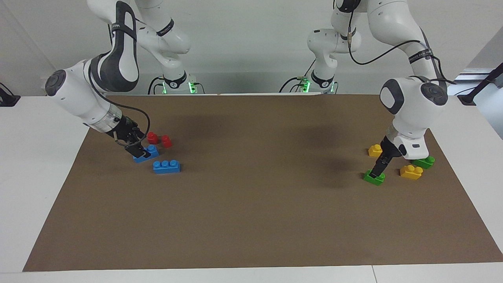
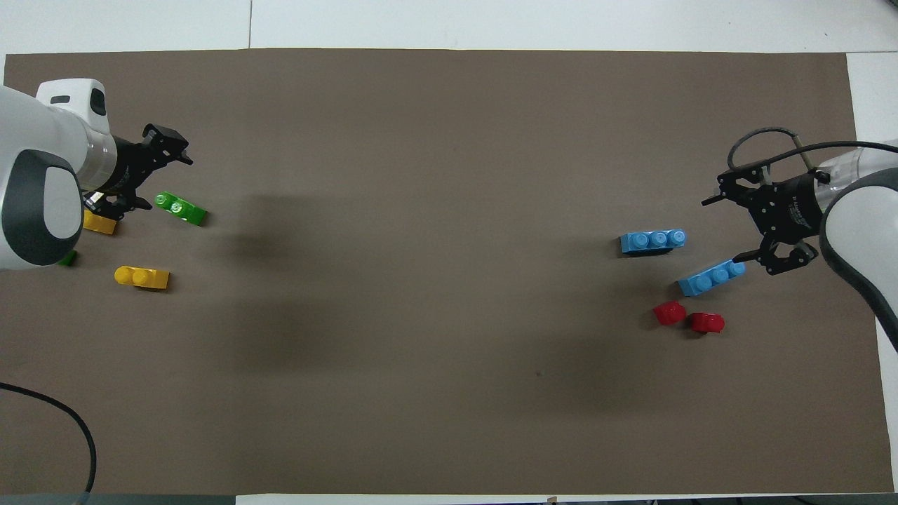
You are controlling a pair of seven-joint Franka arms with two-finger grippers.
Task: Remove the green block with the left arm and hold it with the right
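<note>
A green block (image 1: 374,178) lies on the brown mat at the left arm's end; it also shows in the overhead view (image 2: 180,208). My left gripper (image 1: 379,169) is raised well above it. In the overhead view the left gripper (image 2: 156,177) is open, not closed on the block. A second green block (image 1: 423,162) lies nearer to the robots, mostly hidden under the left arm in the overhead view (image 2: 66,258). My right gripper (image 1: 138,151) is open and raised near a blue brick (image 1: 146,153); the overhead view shows that gripper (image 2: 733,231) beside the brick (image 2: 712,276).
Two yellow bricks (image 1: 375,150) (image 1: 411,172) lie beside the green blocks. A second blue brick (image 1: 166,166) and two red blocks (image 1: 152,137) (image 1: 166,141) lie at the right arm's end. The brown mat (image 1: 251,204) covers the white table.
</note>
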